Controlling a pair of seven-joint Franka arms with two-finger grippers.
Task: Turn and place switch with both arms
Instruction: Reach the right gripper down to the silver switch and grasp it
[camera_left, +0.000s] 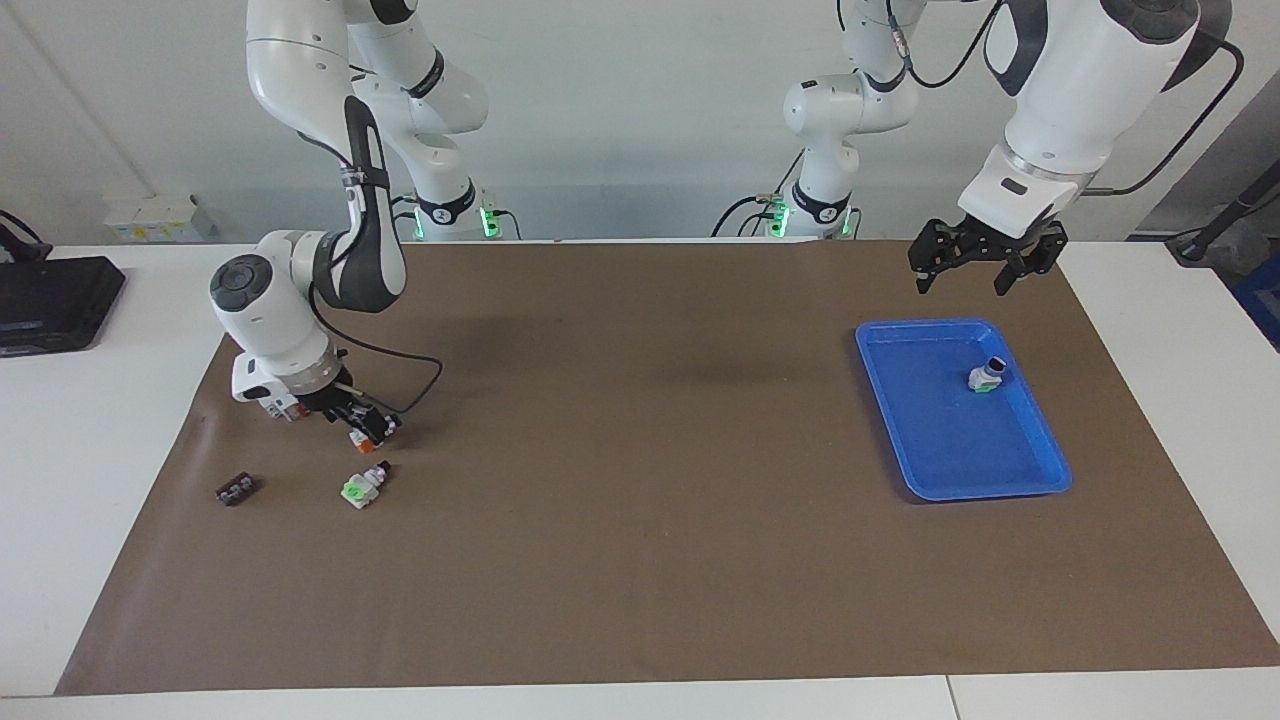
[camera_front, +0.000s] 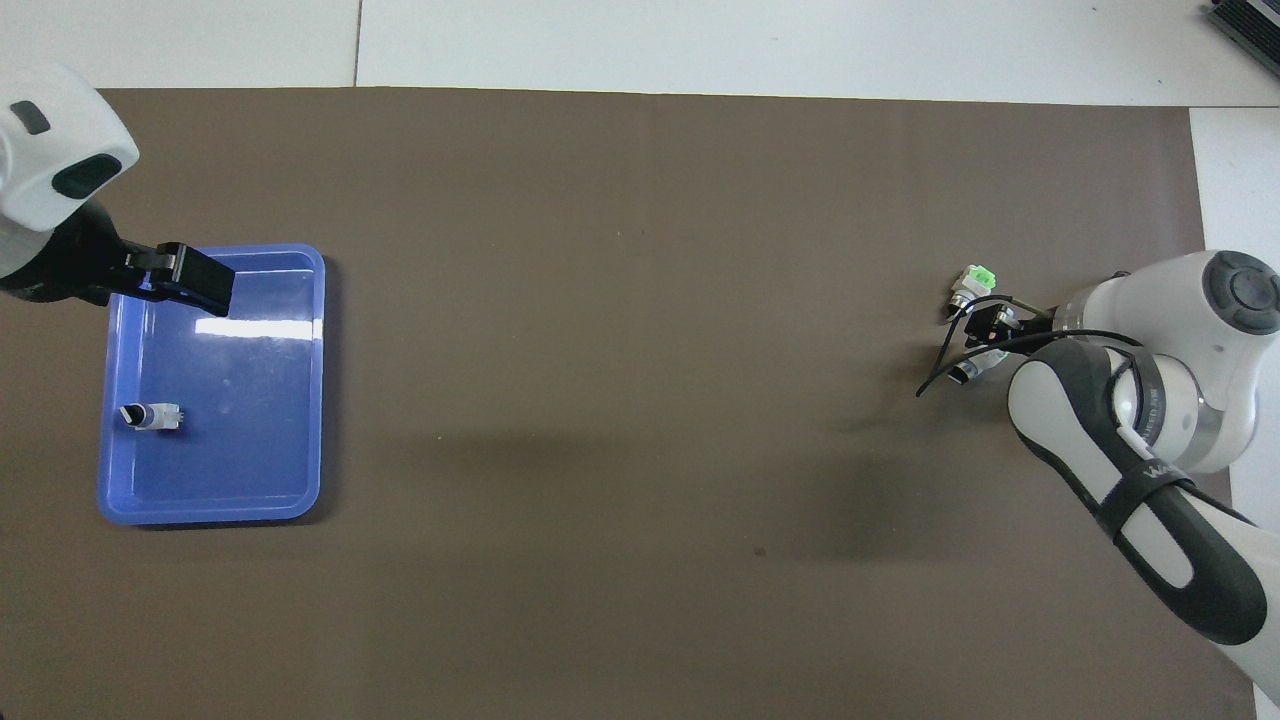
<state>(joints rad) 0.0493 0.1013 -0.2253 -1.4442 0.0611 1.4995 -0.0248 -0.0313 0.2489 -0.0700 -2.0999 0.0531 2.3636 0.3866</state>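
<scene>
Lying nearest the facing camera, a small black part (camera_left: 237, 489) and a green-faced switch (camera_left: 364, 485) are resting on the brown mat (camera_left: 640, 560) toward the right arm's end of the table. Nearer to the robots than that green-faced one, the right gripper (camera_left: 362, 425) is pressing down low over the mat, its fingers closing on the switch (camera_left: 361, 436), a tiny white block showing an orange face. The left gripper (camera_left: 985, 262) is hanging with its jaws spread wide and holding nothing, above the end of the blue tray (camera_left: 1030, 480) farthest from the robots. Another green-faced switch (camera_left: 986, 377) is lying in that tray.
</scene>
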